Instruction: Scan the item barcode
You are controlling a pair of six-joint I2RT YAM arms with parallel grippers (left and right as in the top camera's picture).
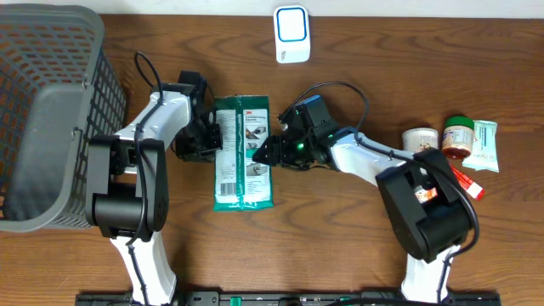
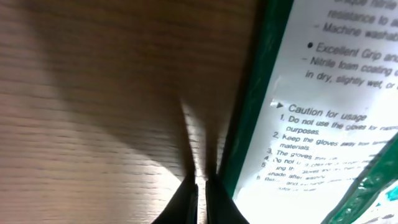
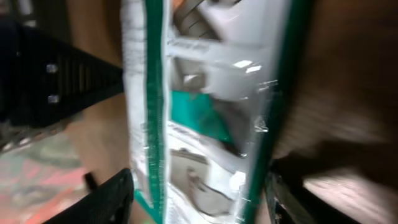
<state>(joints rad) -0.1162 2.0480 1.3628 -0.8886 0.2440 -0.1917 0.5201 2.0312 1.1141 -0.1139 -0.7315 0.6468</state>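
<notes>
Roughly at the middle of the counter lies the glove pack, a flat green-and-white packet with its long side running from 12 to 6 o'clock. The white scanner stands well apart from it at 12 o'clock, near the far edge.

The left arm reaches in from 9 o'clock, and its jaws sit at the pack's 9 o'clock edge. In the left wrist view the two fingers are closed together with only a thin slit between them. The green border of the pack runs just beside them at 3 o'clock, its caution text facing the camera. I cannot tell whether any film is caught between them.

The right arm comes in from 3 o'clock. Its jaws stand open and straddle the pack. In the blurred right wrist view, one finger is at 8 o'clock and the other at 4 o'clock, with the pack between them. Whether either pad touches the wrapper is unclear.

A grey mesh basket fills the 9 o'clock end of the counter. At 3 o'clock, well apart from the pack, sit a small white tub, a green-lidded jar, a pale green packet and a red item.
</notes>
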